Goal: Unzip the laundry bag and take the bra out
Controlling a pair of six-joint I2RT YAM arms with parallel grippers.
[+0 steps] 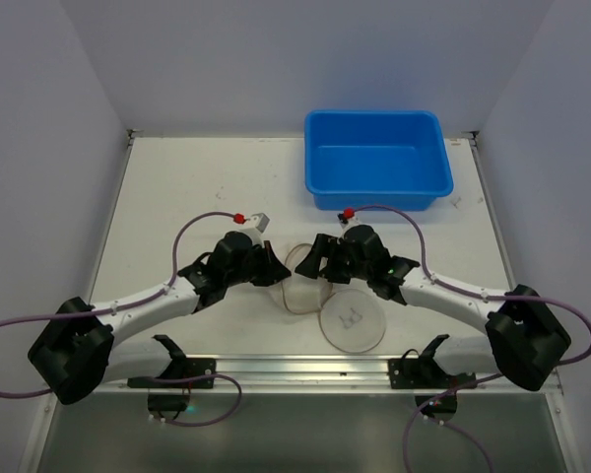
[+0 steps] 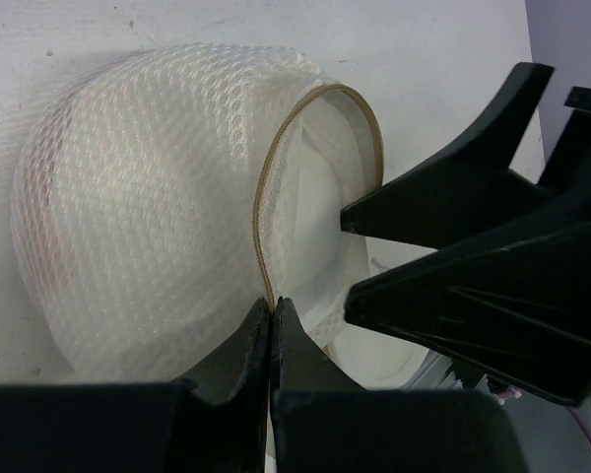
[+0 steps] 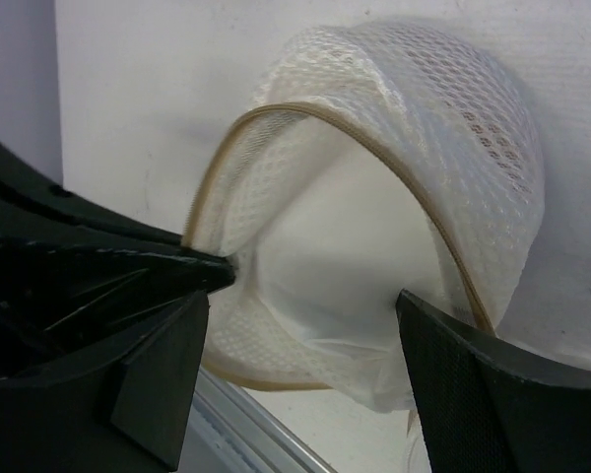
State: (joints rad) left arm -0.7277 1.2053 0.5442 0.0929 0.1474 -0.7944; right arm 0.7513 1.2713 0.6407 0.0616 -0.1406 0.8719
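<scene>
Laundry bag (image 2: pixel 138 197) gapes unzipped; left gripper (image 2: pixel 273 313) pinches its tan rim (image 2: pixel 260 194), right gripper (image 3: pixel 305 296) spread wide at its mouth.

A robotics lab test cell, not a lived-in room — a bare white table (image 1: pixel 177 187) is boxed in by plain pale walls (image 1: pixel 276 59) at 9, 12 and 3 o'clock. The left arm (image 1: pixel 138 310) and the right arm (image 1: pixel 453 296) are bolted to an aluminium rail (image 1: pixel 295 367) at 6 o'clock, trailing purple cables (image 1: pixel 212 215). A blue plastic tub (image 1: pixel 443 184) sits at 1 o'clock.
</scene>
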